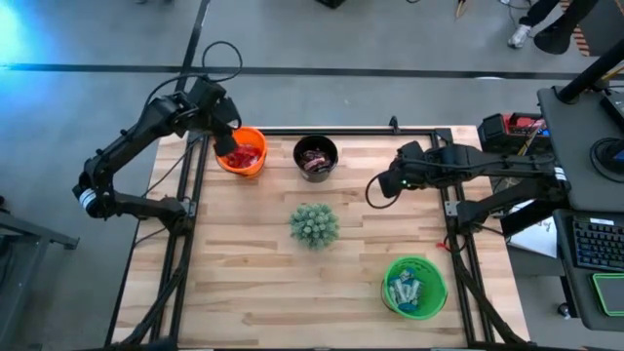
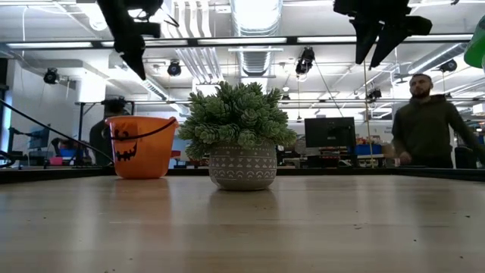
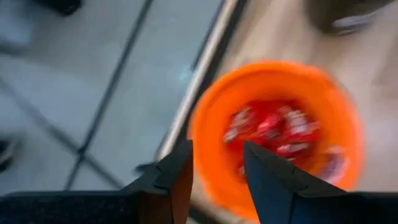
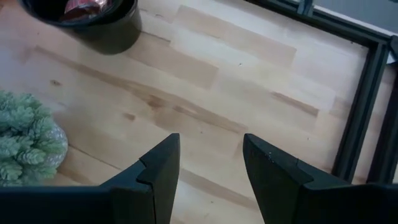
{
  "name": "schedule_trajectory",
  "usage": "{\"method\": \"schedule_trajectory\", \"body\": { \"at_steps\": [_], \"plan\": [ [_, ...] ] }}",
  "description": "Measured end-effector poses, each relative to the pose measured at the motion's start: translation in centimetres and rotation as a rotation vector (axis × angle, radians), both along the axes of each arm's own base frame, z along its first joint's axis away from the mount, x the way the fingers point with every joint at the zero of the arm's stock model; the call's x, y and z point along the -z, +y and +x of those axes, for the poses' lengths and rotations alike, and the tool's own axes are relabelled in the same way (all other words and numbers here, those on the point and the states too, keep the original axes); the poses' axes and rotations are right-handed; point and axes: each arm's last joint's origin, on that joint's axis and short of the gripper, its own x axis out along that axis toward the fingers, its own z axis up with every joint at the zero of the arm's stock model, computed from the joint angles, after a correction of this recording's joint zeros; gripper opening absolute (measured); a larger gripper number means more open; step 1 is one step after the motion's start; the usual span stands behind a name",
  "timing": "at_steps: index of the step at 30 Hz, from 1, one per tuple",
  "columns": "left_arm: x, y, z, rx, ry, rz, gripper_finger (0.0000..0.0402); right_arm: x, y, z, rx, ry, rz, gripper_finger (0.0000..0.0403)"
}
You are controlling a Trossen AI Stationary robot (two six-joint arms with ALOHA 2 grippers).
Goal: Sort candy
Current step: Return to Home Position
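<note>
Red candy (image 3: 273,127) lies in the orange bucket (image 1: 255,168) at the table's far left. My left gripper (image 3: 217,149) hangs open above that bucket's left rim (image 3: 205,124), with nothing between its fingers. Dark brown candy (image 1: 316,161) sits in the black bucket (image 1: 298,154) beside it. Light blue and white candy (image 1: 405,291) fills the green bucket (image 1: 441,292) near the front right. My right gripper (image 4: 211,140) hovers open over bare wood at the table's right, with nothing in it.
A spiky green plant in a grey pot (image 1: 314,224) stands at the table's middle. A black frame rail (image 4: 367,93) runs along the table's edge near my right gripper. In the low view a person (image 2: 428,125) stands beyond the table.
</note>
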Motion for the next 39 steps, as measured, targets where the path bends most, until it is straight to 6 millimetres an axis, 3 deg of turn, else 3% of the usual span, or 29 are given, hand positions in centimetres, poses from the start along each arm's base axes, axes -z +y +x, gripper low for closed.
{"method": "schedule_trajectory", "body": {
  "at_steps": [6, 11, 16, 20, 28, 34, 39],
  "plan": [
    [-2.5, -0.8, -1.1, -0.085, -0.061, 0.041, 0.0118, -0.2, -0.9, -0.4, 0.037, -0.008, -0.004, 0.0169],
    [-4.2, -2.9, -2.8, -0.099, -0.216, -0.02, 0.0118, -0.3, -1.1, -0.5, 0.038, -0.009, -0.024, 0.0169],
    [-4.5, -5.7, -4.8, -0.075, -0.4, -0.097, 0.0118, -0.5, -1.2, -0.1, 0.004, -0.033, -0.059, 0.0169],
    [-3.7, -7.9, -6.5, -0.026, -0.555, -0.111, 0.0118, -0.7, -1.2, 0.2, -0.018, -0.067, -0.072, 0.0169],
    [1.4, -10.6, -8.7, 0.015, -0.763, -0.111, 0.0118, -1.1, -1.3, 1.0, -0.023, -0.163, -0.065, 0.0169],
    [4.2, -11.3, -8.5, 0.213, -0.93, -0.233, 0.0118, -1.6, -1.2, 1.9, -0.025, -0.281, -0.019, 0.0169],
    [4.2, -11.4, -8.3, 0.29, -0.957, -0.255, 0.0118, -1.8, -1.2, 2.2, -0.037, -0.327, 0.001, 0.0169]
  ]
}}
